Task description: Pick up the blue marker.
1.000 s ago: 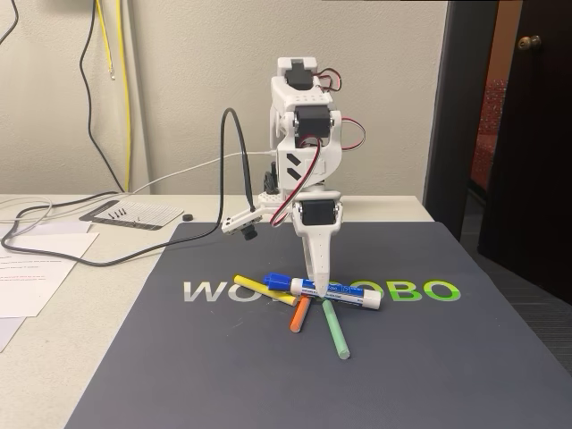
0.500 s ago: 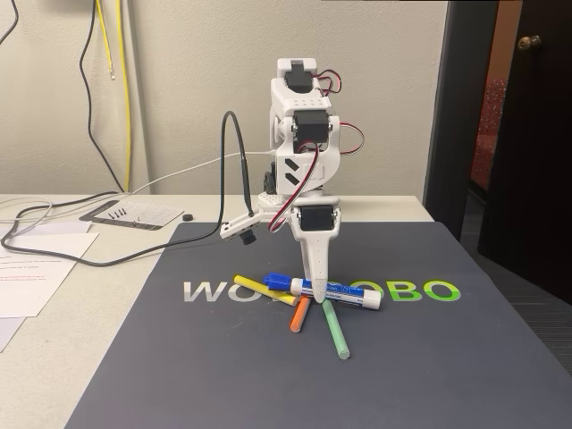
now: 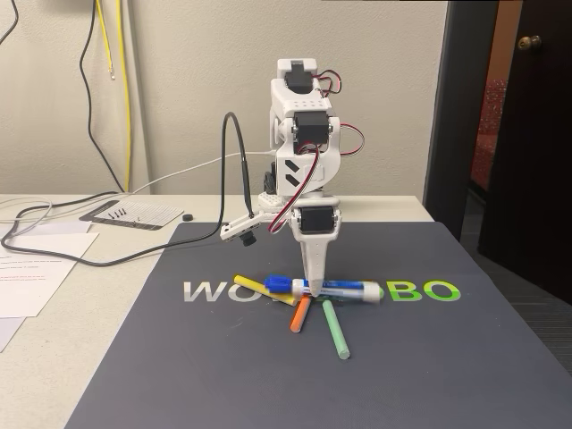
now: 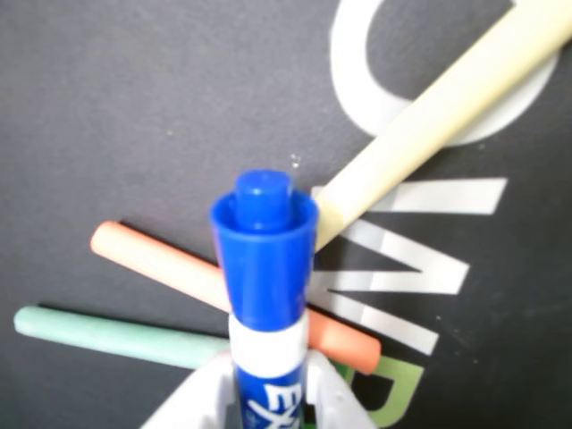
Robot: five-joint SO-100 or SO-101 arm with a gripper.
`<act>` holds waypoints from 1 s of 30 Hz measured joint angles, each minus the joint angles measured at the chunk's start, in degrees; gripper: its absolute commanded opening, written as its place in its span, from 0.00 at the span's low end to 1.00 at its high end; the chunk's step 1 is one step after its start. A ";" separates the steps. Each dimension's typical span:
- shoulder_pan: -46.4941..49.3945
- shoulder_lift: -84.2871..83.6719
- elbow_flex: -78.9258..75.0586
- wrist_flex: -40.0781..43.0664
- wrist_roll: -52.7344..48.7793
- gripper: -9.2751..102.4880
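Dark mat (image 3: 429, 357), printed lettering. White arm, gripper (image 3: 312, 288) pointing down, closed on the blue marker (image 3: 326, 289) near its cap; the marker sits level above the mat. Beneath: green stick (image 3: 335, 328), yellow stick (image 3: 259, 288), orange stick (image 3: 299, 315).

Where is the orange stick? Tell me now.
In the fixed view, the thin orange stick lies on the dark mat, left of the green stick.
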 measured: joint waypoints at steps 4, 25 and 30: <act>0.00 0.00 0.00 0.00 0.00 0.13; 0.00 -10.46 -38.23 34.37 2.29 0.10; -0.53 -22.24 -69.52 42.54 4.31 0.08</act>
